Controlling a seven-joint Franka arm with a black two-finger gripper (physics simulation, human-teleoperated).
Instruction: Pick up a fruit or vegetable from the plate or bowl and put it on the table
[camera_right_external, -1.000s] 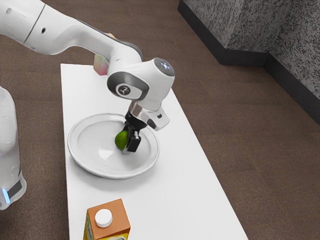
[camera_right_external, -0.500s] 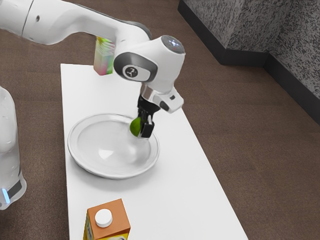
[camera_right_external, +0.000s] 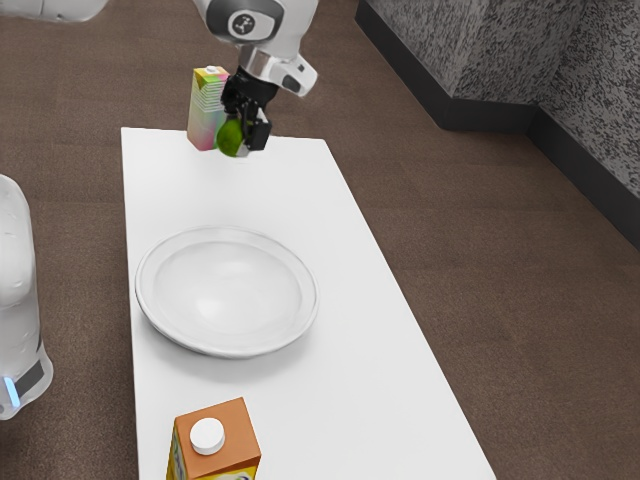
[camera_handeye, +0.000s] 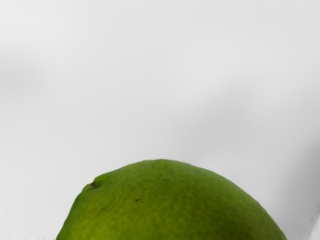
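My black gripper (camera_right_external: 243, 134) is over the far end of the white table (camera_right_external: 345, 290) in the exterior view, shut on a round green fruit (camera_right_external: 231, 138). The fruit hangs at the fingertips, in front of the patterned carton. In the wrist view the green fruit (camera_handeye: 170, 205) rises large from the lower edge, against a pale surface. The white plate (camera_right_external: 225, 290) lies near the table's middle, well apart from my gripper, with nothing on it.
A patterned carton (camera_right_external: 205, 105) stands at the table's far end, close beside the held fruit. An orange-topped carton with a white cap (camera_right_external: 230, 422) stands at the near end. Part of another white robot (camera_right_external: 15, 290) shows at the exterior view's left.
My gripper has lifted the green fruit off the plate and carried it to the table's far end, by the patterned carton. The plate and both cartons stand as before.
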